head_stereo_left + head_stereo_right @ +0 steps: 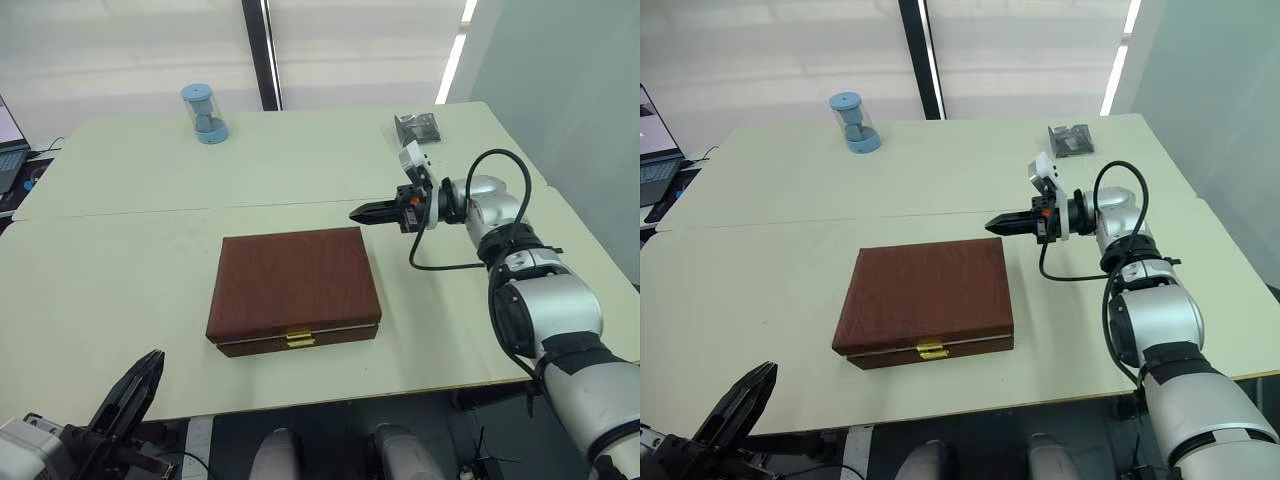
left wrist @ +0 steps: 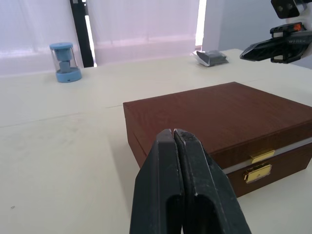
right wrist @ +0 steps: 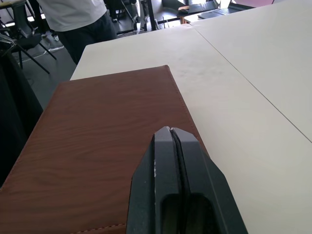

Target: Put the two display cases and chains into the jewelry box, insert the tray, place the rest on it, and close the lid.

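Brown jewelry box [image 1: 293, 288] sits not quite shut mid-table, gold clasp [image 1: 299, 338] facing the robot.
Nearest, left gripper [image 2: 174, 139] clenched, empty; beyond, right gripper [image 1: 362, 212] (also clenched) poised over the lid [image 1: 290, 278]—closed tips could skid across it, shoving the box.

I note a blue hourglass-like cylinder [image 1: 205, 113] upright on the far side of the pale table [image 1: 120, 270]. A laptop [image 1: 10, 150] sits at the left edge. A person [image 3: 78, 19] stands beyond the table.
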